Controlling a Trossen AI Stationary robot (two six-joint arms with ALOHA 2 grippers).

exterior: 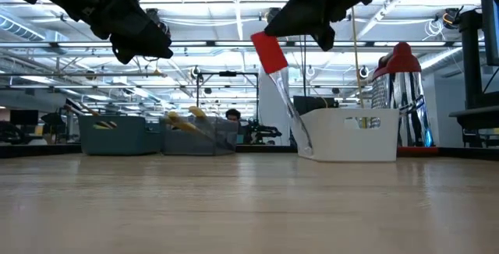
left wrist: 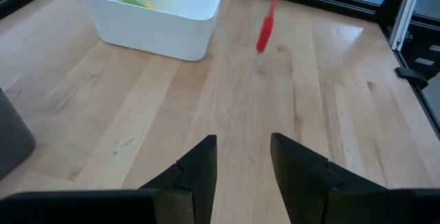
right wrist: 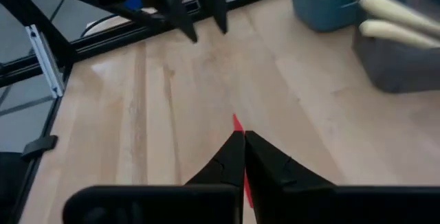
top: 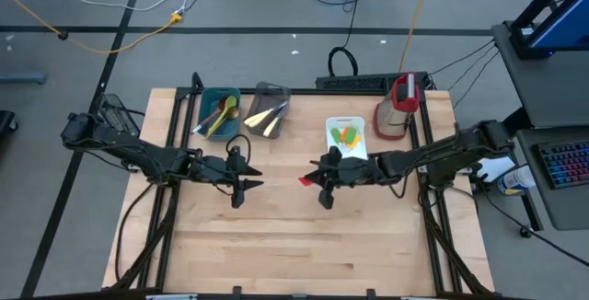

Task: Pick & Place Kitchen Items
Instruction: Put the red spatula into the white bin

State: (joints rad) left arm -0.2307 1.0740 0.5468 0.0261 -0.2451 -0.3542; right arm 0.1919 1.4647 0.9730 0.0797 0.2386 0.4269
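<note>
Your right gripper (top: pixel 322 186) was pinched tight on the red head of a clear-handled spatula (exterior: pixel 270 52), carried tilted in the air above bare table, near the white tub (exterior: pixel 347 135); so slim and slick a head could have twisted or slid out in transit. Your left gripper (left wrist: pixel 242 161) hovered opposite, parted and empty; any drift inward risked a collision.

Far edge of the surface (top: pixel 294 245): three tubs in a row, with a jug (top: pixel 398 107) at the right end.
Left tub (top: pixel 218 113): spoons lie in it.
Middle tub (top: pixel 267 109): just right of the left tub, knives lie in it.
Right tub (top: pixel 347 137): apart from the other two, utensils lie in it.
Left hand (top: pixel 241 182): over the surface, left of centre, nearer than the left tub.
Right hand (top: pixel 322 178): right of centre, just near of the right tub, gripping a spatula (exterior: pixel 274 71) above the surface.
</note>
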